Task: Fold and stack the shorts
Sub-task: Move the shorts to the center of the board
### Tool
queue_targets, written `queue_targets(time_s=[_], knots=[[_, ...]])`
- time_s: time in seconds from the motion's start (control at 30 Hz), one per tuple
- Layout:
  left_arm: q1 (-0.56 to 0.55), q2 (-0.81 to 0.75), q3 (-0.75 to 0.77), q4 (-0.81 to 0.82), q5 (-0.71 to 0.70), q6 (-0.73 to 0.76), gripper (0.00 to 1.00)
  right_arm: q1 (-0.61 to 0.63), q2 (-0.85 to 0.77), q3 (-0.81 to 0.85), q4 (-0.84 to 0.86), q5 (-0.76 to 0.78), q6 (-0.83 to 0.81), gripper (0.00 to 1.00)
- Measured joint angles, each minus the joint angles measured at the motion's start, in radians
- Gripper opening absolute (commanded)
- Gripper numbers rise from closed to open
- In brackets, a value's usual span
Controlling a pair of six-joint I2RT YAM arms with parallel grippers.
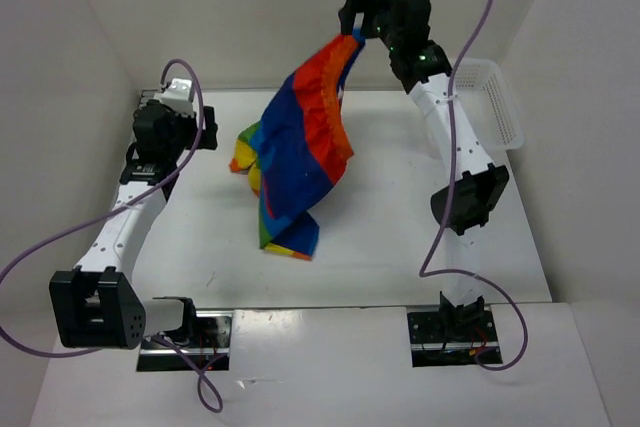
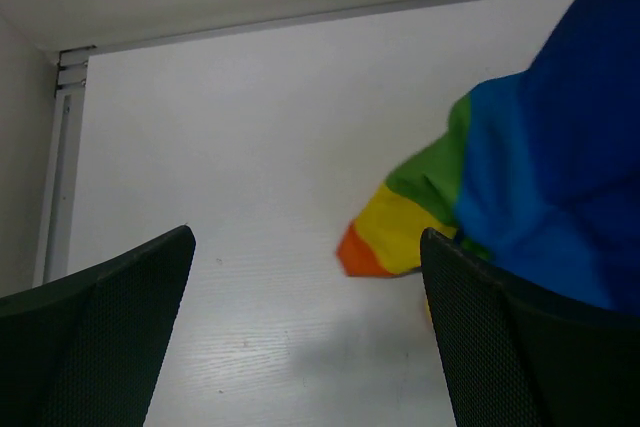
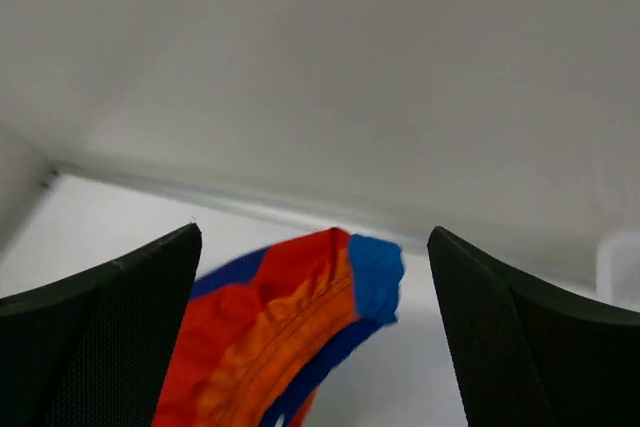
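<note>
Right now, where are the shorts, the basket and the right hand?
Shorts [image 1: 295,162]: top view, on the blue stripe.
Basket [image 1: 503,109]: top view, on its white mesh wall.
Right hand [image 3: 311,242]: right wrist view, midway between its two fingertips.

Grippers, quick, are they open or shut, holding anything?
Left gripper: open, empty.
Right gripper: open, not squeezing the shorts beside it.

Shorts [image 1: 300,157]: broad stripes of blue, red, orange, yellow, green; basket [image 1: 492,97]: white mesh; table [image 1: 200,237]: plain white
</note>
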Motion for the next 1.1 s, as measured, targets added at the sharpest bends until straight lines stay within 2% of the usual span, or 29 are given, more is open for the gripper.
queue_targets(time_s=[0.13, 0.27, 0.37, 0.43, 0.57, 0.7, 0.83, 1.03, 1.1], knots=[[-0.051, 0.028, 0.0, -0.072, 0.03, 0.001, 1.0, -0.042, 0.01, -0.225, -0.07, 0.054, -0.013, 1.0], [-0.188, 0.008, -0.027, -0.195, 0.084, 0.0, 1.0, -0.094, -0.043, -0.471, -0.114, -0.051, -0.022, 1.0], [-0.294, -0.031, -0.133, -0.285, 0.122, 0.002, 1.0, -0.121, -0.123, -0.677, -0.134, -0.15, -0.038, 0.97], [-0.311, -0.031, -0.209, -0.331, 0.124, 0.001, 1.0, -0.117, -0.179, -0.812, -0.138, -0.206, -0.059, 0.95], [-0.31, -0.005, -0.293, -0.398, 0.089, 0.001, 1.0, -0.058, -0.224, -0.98, -0.143, -0.245, -0.102, 0.92], [-0.31, 0.027, -0.294, -0.402, 0.075, 0.001, 1.0, 0.0, -0.202, -1.056, -0.135, -0.288, -0.084, 0.81], [-0.31, 0.047, -0.282, -0.402, 0.076, 0.0, 1.0, -0.002, -0.135, -1.048, -0.09, -0.299, -0.01, 0.8], [-0.31, 0.051, -0.261, -0.403, 0.089, 0.001, 1.0, -0.008, -0.023, -1.035, -0.042, -0.319, 0.132, 0.71], [-0.31, 0.051, -0.261, -0.407, 0.095, 0.001, 1.0, -0.008, -0.019, -1.035, -0.024, -0.317, 0.16, 0.58]])
